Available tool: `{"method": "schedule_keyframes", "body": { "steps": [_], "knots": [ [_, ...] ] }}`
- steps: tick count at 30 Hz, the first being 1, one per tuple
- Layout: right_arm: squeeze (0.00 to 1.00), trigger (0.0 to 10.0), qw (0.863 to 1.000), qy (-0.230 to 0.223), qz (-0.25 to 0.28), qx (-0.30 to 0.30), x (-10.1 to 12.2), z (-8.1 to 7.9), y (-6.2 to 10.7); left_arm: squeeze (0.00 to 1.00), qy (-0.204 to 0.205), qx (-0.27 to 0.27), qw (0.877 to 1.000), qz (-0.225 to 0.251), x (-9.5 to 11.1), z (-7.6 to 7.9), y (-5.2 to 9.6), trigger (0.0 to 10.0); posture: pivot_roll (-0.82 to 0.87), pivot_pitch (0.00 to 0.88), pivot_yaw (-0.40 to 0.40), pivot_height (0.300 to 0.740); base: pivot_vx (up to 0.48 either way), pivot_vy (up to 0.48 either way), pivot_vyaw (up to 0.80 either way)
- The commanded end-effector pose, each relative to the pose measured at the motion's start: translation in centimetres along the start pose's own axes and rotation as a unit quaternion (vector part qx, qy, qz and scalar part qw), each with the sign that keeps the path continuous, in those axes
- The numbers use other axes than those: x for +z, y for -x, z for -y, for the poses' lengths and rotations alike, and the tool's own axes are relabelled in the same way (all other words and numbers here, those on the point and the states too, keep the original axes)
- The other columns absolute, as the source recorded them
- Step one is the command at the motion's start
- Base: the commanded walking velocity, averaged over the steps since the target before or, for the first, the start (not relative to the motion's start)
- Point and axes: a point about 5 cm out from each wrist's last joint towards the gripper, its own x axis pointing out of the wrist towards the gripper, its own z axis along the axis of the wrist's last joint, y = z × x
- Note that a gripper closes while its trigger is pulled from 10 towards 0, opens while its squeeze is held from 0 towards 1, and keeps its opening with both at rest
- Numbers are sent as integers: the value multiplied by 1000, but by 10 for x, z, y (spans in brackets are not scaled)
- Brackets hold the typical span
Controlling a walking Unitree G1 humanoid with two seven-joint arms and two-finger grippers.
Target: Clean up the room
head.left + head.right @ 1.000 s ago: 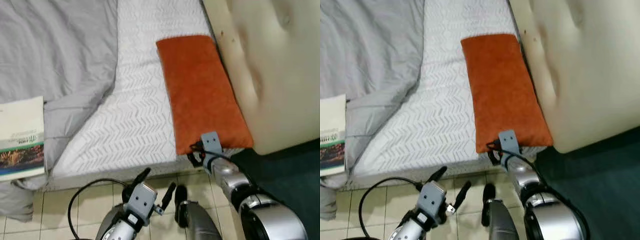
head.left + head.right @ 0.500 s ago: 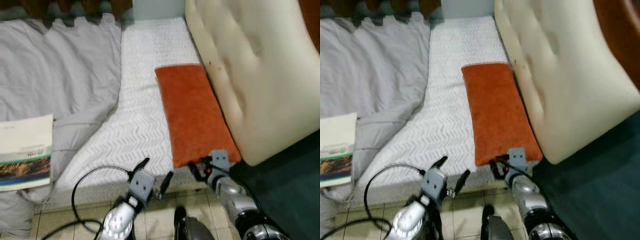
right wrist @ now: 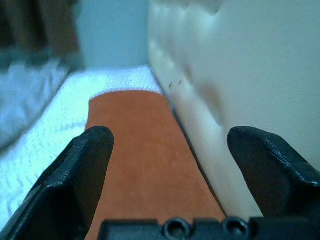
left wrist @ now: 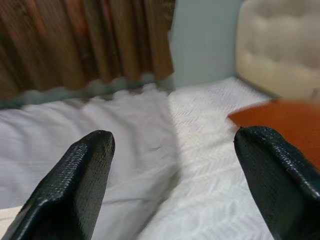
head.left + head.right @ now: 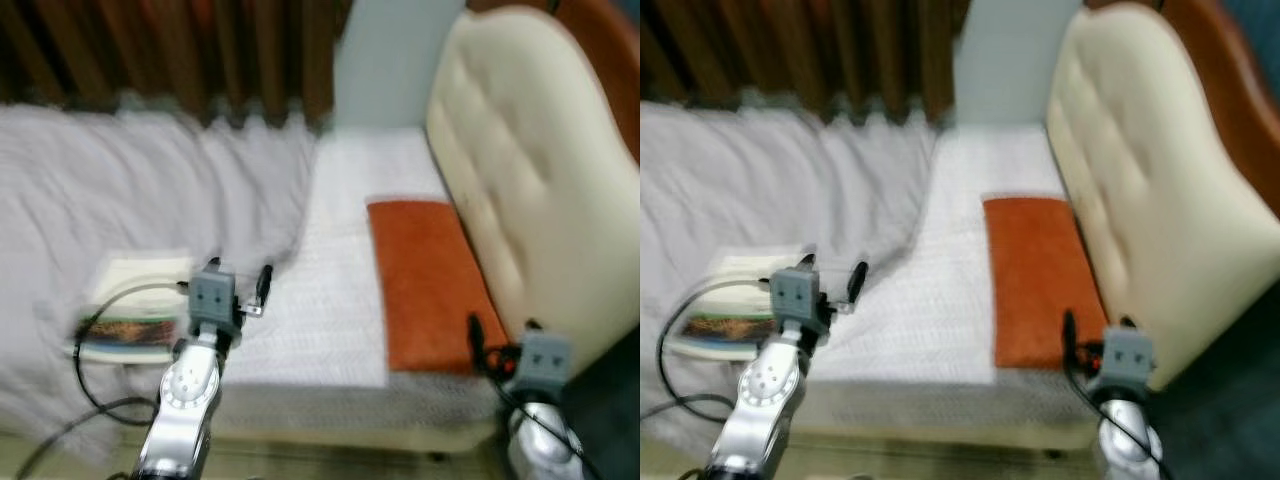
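The left end effector is hovering open over the bed beside a book, its cover writing too blurred to read; the right end effector, open, is facing the orange pillow by the headboard

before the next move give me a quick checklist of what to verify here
1. Left hand open, holding nothing: ok.
2. Right hand open, holding nothing: ok.
3. Orange pillow flat on the bed beside the headboard, in front of the right hand: ok.
4. Book on the grey duvet, not put away: not ok.
5. Head views sharp enough to aim: not ok, blurred.
6. Left arm's cable free of the book: cannot tell.
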Motion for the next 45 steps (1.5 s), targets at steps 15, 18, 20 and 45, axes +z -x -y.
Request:
{"method": "schedule_keyframes", "body": {
  "steps": [15,18,20,45],
  "knots": [
    [0,10000,995,-19,-57,79,-14,-36,-6,0,16,7,998,-66,-19,1,4,10000,5,0,-10,740,0,192,259],
    [0,10000,992,-30,-66,103,-14,-44,-11,0,18,17,998,-63,-17,1,2,10000,11,0,-27,740,0,480,0],
    [0,10000,992,-29,-67,107,-14,-45,-12,0,19,19,998,-62,-17,1,2,10000,12,0,-28,740,0,480,0],
    [0,10000,986,-27,-73,151,-19,-57,-9,0,-10,6,998,-66,-19,-2,5,10000,25,15,-38,740,0,399,47]
  ]
}}
